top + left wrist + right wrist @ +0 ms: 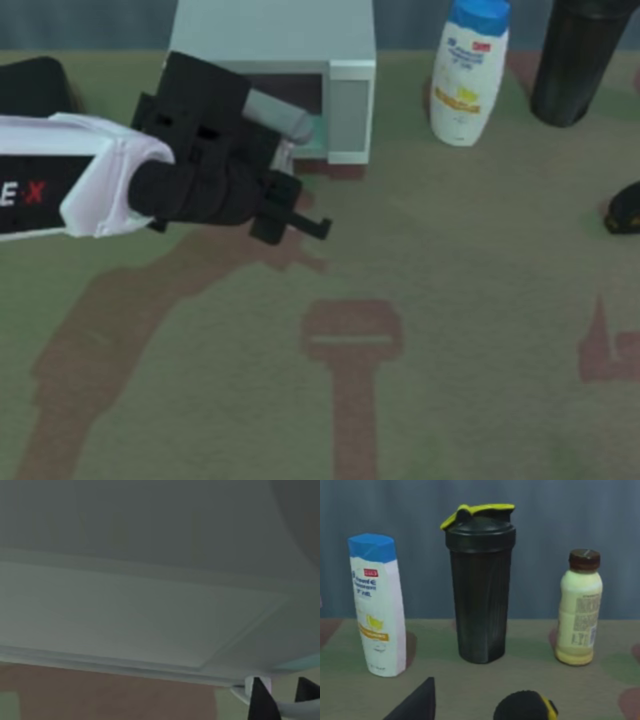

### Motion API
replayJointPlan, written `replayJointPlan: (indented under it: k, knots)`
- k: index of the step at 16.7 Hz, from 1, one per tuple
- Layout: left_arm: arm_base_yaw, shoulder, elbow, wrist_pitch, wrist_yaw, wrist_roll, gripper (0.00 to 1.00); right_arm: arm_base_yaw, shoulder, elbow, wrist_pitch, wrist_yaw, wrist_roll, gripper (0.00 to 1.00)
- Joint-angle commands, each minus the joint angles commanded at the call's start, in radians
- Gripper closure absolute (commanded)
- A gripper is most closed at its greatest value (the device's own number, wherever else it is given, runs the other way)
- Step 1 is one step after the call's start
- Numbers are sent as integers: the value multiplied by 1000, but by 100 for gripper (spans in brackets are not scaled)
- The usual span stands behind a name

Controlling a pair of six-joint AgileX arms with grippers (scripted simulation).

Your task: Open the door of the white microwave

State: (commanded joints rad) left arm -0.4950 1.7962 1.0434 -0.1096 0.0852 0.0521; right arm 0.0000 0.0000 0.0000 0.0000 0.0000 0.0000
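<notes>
The white microwave stands at the back of the table, left of centre. Its door is swung partly out, so the dark cavity and pale teal floor show. In the top view my left arm covers most of the door. My left gripper is in front of the microwave. In the left wrist view the door fills the picture, and my left gripper has its black fingertips on either side of the grey handle bar. My right gripper is parked off to the right, with one fingertip showing.
A white blue-capped bottle stands right of the microwave, with a black shaker cup beyond it. The right wrist view also shows a pale yellow bottle. A small black and yellow object lies at the right edge.
</notes>
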Motion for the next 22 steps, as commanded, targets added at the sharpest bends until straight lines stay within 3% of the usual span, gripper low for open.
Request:
replayJointPlan:
  k: [5, 22]
  knots:
    - [24, -18, -22, 0, 36, 50, 100, 0, 0, 0, 0, 0, 0, 0]
    - [24, -18, -22, 0, 36, 50, 100, 0, 0, 0, 0, 0, 0, 0]
